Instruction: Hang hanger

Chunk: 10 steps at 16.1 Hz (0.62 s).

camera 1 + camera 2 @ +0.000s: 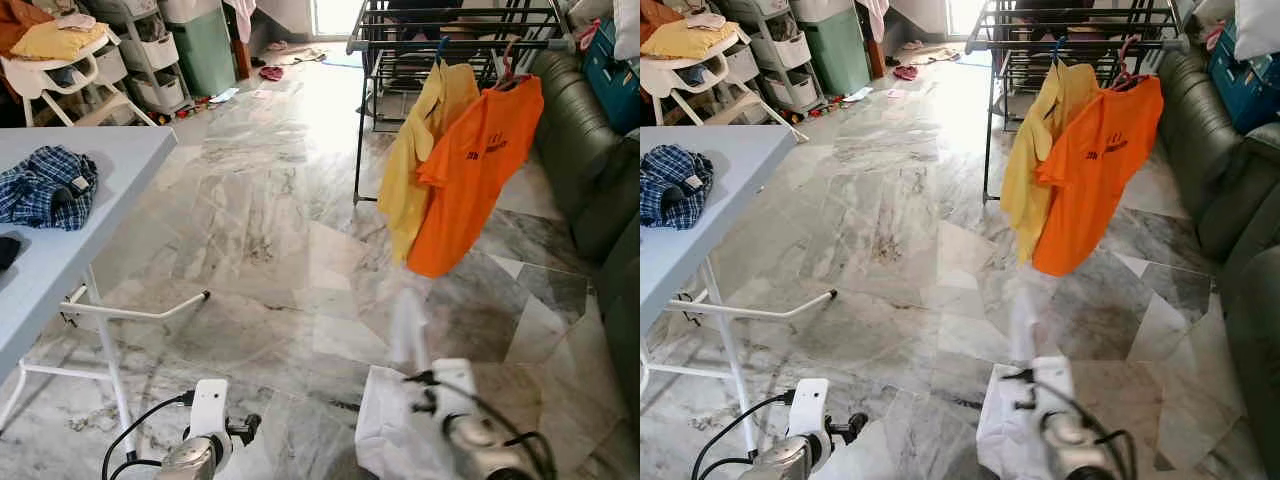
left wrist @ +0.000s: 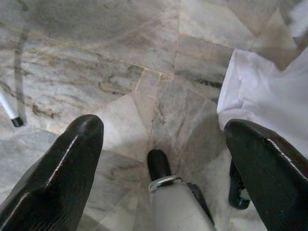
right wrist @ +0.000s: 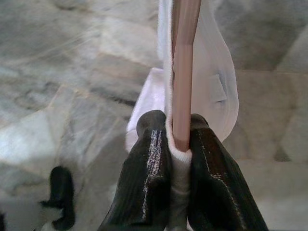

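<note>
- Low at the right of the head views, the right gripper (image 3: pixel 179 144) is seen pressed together on a pink hanger (image 3: pixel 185 57), over which a white garment (image 3: pixel 219 91) is draped.
- In the right wrist view, the hanger's pink bar is pinched between the two black fingers (image 3: pixel 151 178), with white cloth caught at the pinch as well.
- From the head, the white garment (image 1: pixel 400 415) is seen hanging beneath the right arm, above the marble floor (image 1: pixel 250 250).
- Low at the left, the left gripper (image 2: pixel 161 144) is held with its fingers (image 2: pixel 67 163) spread wide apart and nothing between them; floor and an edge of the white garment are seen past them.
- Farther ahead and to the right, a dark drying rack (image 1: pixel 450 30) stands on the floor beside a dark green sofa (image 1: pixel 580 130).
- On the rack's front rail a yellow shirt (image 1: pixel 420 150) and an orange T-shirt (image 1: pixel 475 175) are hung on hangers, side by side and overlapping.
- At the left, a light blue folding table (image 1: pixel 70 230) carries a crumpled blue plaid shirt (image 1: pixel 45 185).
- Shelving with storage bins (image 1: pixel 150 55) is seen at the far left.
</note>
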Available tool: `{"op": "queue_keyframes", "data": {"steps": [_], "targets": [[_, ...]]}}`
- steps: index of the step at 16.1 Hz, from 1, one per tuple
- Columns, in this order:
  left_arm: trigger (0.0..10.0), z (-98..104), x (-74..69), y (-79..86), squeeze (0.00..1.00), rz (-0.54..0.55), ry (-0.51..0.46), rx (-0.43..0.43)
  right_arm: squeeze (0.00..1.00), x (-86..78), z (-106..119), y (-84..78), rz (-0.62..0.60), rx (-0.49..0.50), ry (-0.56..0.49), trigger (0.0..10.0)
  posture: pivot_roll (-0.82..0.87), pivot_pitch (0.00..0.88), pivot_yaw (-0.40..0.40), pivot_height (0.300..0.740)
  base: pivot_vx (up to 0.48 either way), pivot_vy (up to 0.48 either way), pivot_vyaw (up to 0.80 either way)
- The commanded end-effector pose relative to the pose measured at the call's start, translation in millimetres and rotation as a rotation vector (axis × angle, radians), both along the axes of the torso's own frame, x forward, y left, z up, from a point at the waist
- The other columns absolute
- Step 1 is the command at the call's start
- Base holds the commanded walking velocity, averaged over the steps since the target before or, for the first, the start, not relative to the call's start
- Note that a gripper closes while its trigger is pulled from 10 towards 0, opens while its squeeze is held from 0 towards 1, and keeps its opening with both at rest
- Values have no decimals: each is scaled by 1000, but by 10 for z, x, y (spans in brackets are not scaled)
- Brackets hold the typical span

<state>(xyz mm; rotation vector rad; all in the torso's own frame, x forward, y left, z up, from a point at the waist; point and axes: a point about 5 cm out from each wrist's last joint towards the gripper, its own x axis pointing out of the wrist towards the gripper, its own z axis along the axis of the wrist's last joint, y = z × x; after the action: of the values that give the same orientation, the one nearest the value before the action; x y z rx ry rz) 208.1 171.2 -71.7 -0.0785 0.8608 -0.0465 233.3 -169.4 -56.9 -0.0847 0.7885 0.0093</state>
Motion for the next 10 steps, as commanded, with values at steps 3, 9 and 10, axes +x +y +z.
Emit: {"op": "queue_keyframes", "data": {"steps": [3, 9, 10], "targets": [[10000, 62, 102, 50, 0, 74, -33, -6, 0, 104, 64, 203, 57, 12, -46, 0, -153, 0, 39, 740, 0, 0, 0], [10000, 89, 150, 40, 0, 86, -49, 15, 0, 158, 101, 173, 80, 0, -55, 0, -92, 0, 4, 740, 0, 0, 0], [10000, 77, 131, 35, 0, 81, -45, 17, 0, 151, 97, 139, 78, -7, -51, 0, -83, 0, -4, 740, 0, 0, 0]]}}
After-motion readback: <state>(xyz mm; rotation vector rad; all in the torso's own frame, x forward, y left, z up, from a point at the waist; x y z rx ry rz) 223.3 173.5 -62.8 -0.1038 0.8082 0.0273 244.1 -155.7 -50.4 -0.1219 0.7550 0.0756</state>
